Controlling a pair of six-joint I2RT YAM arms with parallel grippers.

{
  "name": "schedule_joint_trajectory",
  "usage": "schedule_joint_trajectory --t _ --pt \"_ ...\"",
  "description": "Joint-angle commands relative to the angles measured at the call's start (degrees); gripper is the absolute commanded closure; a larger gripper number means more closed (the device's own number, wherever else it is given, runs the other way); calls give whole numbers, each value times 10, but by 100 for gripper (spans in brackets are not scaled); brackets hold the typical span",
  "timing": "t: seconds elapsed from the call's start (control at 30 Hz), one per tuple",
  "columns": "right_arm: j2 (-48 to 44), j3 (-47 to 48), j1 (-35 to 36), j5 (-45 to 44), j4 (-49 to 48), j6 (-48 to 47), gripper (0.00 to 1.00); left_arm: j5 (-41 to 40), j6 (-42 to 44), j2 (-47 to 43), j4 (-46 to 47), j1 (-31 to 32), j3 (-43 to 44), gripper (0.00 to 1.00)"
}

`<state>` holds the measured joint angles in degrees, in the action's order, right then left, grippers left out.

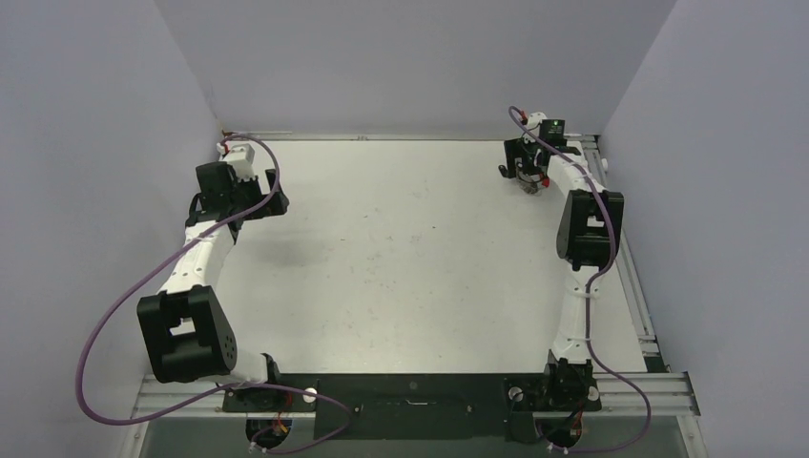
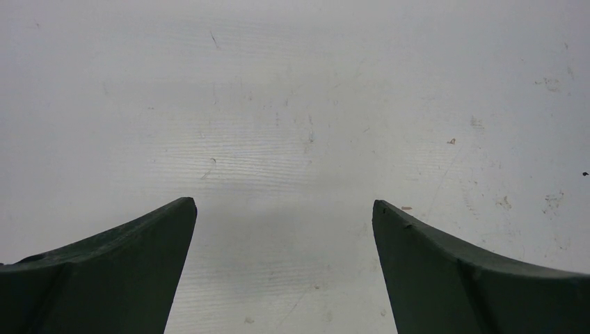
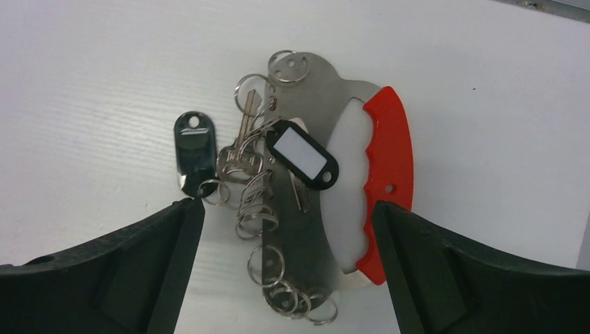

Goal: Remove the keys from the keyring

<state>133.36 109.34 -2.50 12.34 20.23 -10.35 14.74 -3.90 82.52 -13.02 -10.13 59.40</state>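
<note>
right tool (image 3: 285, 203): released, fingers spread to either side of the keyring (image 3: 393, 153); contact cannot be determined. the keyring lies flat on the desk (image 3: 90, 69). the keys (image 3: 241, 132) lie beside the band among the wire rings (image 3: 257, 216), a second black tag near one fingertip. a black tag (image 3: 303, 158) overlies the band.

location: far right desk corner, near the back wall (image 1: 401, 57) and side rail (image 1: 634, 286); open desk extends leftward.

left tool (image 2: 284, 205): released, holding nothing, over bare desk.

the red handle's lower part is partly behind a finger; the top view shows the keyring too small to make out.
</note>
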Motion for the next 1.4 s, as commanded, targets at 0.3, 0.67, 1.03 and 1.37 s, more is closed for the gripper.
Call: schedule_joint_trajectory --t 0.3,0.67,1.03,1.37 --pt "70 91 22 -77 -18 19 24 12 -3 -21 21 -4 6 4" --pt "27 3 44 -21 22 6 66 6 -2 -26 22 -5 8 4" --pt "-94 -204 142 89 28 23 72 16 -1 -25 18 -5 11 4" --pt "-160 -295 326 152 9 58 67 67 -6 -6 1 -5 24 4"
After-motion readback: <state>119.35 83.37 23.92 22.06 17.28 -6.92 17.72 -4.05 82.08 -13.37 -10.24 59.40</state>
